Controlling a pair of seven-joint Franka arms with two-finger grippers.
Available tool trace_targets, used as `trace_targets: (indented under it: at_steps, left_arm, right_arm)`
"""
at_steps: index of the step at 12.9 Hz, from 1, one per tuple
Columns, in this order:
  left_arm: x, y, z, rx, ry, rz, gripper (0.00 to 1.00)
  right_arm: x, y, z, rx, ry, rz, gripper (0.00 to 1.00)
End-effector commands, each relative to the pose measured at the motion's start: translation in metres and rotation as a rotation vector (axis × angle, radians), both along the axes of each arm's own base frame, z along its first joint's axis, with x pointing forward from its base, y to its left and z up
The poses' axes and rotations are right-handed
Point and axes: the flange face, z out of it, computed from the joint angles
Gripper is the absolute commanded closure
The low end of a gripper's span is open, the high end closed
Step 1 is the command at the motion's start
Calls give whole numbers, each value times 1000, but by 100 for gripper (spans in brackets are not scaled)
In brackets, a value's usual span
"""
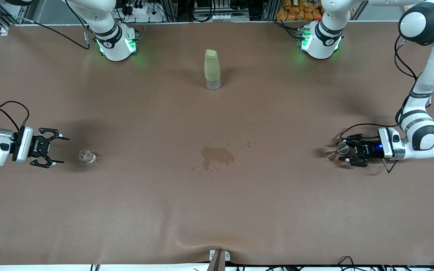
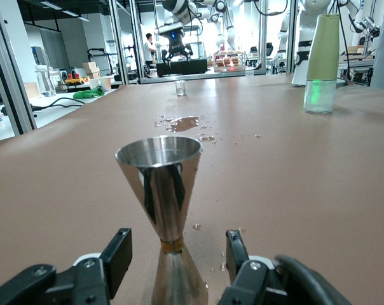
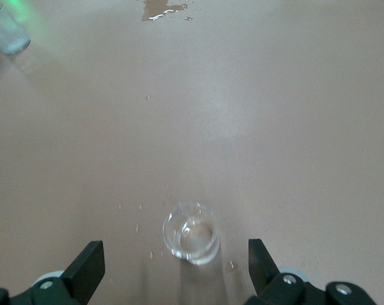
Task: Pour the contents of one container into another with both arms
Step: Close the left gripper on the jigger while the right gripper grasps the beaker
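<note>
I take the spill [image 1: 217, 156], a dark wet patch on the brown worktop [image 1: 217, 210], as my landmark; it lies about midway between the two arms' ends.

Toward the right arm's end from the spill, the small clear glass cup [image 1: 86, 156] stands upright on the worktop, with a few droplets around its base. The right end effector [image 1: 53, 150] is raised above the worktop, just beside the cup on the side away from the spill, its fingers spread wide and pointing at the cup without touching it. From the right wrist view I see the glass cup [image 3: 191, 232] ahead of the two dark fingers [image 3: 85, 270], not yet between them.

Toward the left arm's end from the spill, the steel jigger [image 1: 340, 149] stands on the worktop. The left end effector [image 1: 347, 151] is low around it. In the left wrist view the jigger [image 2: 163, 210] rises upright between the two black fingers [image 2: 116, 254], its waist level with them; a gap shows on each side, so the fingers stand partly open and are not clamping it.

Farther from the front camera than the spill, the tall bottle with the pale green top [image 1: 212, 69] stands alone and upright, between the two arm bases. A scatter of small drops [image 1: 248, 145] lies just beside the spill, toward the left arm's end.
</note>
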Motion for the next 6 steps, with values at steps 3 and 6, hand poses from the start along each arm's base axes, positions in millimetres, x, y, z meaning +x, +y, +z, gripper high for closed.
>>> trace_targets:
  at_steps: [3,6]
  left_arm:
    - [6,-11,-3,-25,-21,-2,36]
    - [5,-15,-9,-28,-14,-5,38]
  right_arm:
    - [-3,-14,-50,193,-76,30,0]
    - [-3,-14,-54,201,-91,39,0]
